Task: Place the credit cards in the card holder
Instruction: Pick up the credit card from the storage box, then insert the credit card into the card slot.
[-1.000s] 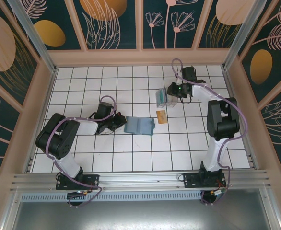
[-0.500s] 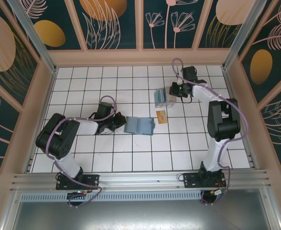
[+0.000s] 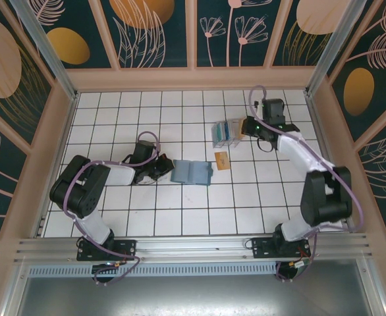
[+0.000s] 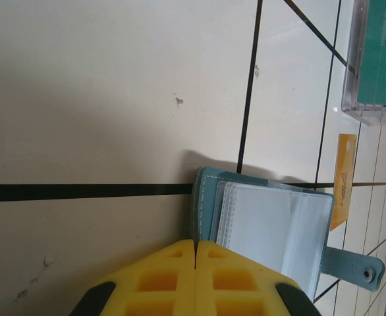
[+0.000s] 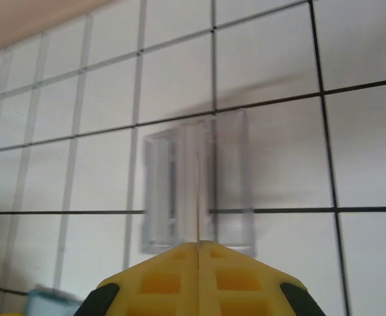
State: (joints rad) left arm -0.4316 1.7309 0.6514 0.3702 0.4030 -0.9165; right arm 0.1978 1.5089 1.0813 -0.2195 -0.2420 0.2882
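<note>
Top external view: open card holder [image 3: 192, 172], tan-orange credit card [image 3: 222, 160] at its 2 o'clock; left end effector [image 3: 165, 170] and right end effector [image 3: 244, 126] well apart; a card should slide in edge-first and square.

Top external: high, down on white tiled tabletop [image 3: 180, 217]. Left wrist: low beside open blue-grey bi-fold card holder [image 4: 272, 224], shared with top. Right wrist: beyond it, facing clear plastic box [image 5: 196, 191].

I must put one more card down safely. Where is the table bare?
Free: the near tiles between the card holder and the arm bases, and the far-left tiles. Crowded: around the clear box, tan card and right hand.
</note>
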